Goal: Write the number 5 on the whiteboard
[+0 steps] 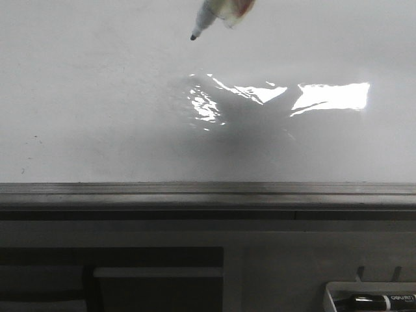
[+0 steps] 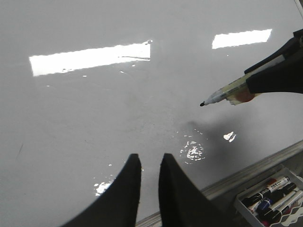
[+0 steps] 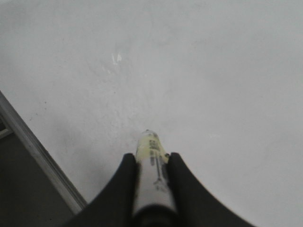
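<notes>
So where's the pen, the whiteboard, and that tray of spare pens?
Pen (image 2: 222, 93), left wrist view, on its pale barrel near the tip.
Whiteboard (image 1: 84, 97), front view, on its bare white surface.
Tray (image 2: 270, 196), left wrist view, on the pens lying inside it.

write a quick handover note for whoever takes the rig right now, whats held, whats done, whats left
Right end effector: shut on the marker, cap off, tip in the air above the whiteboard, not touching.
Left end effector: holds nothing, fingers a small gap apart, hovering over the board near its rail.
Done: marker picked up and brought over the board.
Left: the whole 5; no stroke is on the board.
Spare markers sit in a tray beyond the rail.
</notes>
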Action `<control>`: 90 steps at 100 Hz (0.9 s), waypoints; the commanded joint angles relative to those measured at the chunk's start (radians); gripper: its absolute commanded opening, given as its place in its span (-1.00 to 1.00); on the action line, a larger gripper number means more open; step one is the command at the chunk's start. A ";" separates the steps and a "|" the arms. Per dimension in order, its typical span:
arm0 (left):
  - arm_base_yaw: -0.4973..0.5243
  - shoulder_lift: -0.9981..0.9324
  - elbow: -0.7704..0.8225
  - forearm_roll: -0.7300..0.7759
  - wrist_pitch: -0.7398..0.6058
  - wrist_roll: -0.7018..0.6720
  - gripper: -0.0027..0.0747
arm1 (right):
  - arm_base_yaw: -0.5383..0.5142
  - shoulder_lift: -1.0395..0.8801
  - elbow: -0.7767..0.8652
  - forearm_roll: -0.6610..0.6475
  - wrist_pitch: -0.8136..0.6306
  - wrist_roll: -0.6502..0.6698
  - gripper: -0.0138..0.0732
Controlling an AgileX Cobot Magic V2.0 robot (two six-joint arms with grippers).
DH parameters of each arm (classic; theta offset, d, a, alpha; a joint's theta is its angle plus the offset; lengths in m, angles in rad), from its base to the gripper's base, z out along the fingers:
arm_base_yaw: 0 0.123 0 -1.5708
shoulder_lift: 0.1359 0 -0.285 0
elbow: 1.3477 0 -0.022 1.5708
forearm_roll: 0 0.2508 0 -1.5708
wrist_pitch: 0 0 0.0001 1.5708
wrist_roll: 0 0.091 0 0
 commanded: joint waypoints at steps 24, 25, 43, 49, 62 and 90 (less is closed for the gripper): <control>0.004 0.011 -0.026 -0.022 -0.072 -0.008 -0.74 | -0.037 0.016 -0.039 -0.071 -0.067 0.062 -0.76; 0.004 0.011 -0.026 -0.022 -0.072 -0.008 -0.74 | -0.037 0.018 -0.039 -0.072 -0.065 0.062 -0.76; 0.004 0.011 -0.026 -0.023 -0.070 -0.008 -0.74 | -0.037 0.042 -0.033 -0.103 -0.069 0.095 -0.76; 0.004 0.011 -0.026 -0.027 -0.070 -0.008 -0.74 | -0.037 0.044 -0.028 -0.105 -0.069 0.095 -0.76; 0.004 0.011 -0.026 -0.034 -0.068 -0.008 -0.74 | -0.037 0.044 -0.026 -0.105 -0.040 0.097 -0.76; 0.004 0.011 -0.026 -0.038 -0.068 -0.008 -0.74 | -0.037 0.044 -0.019 -0.106 -0.015 0.140 -0.77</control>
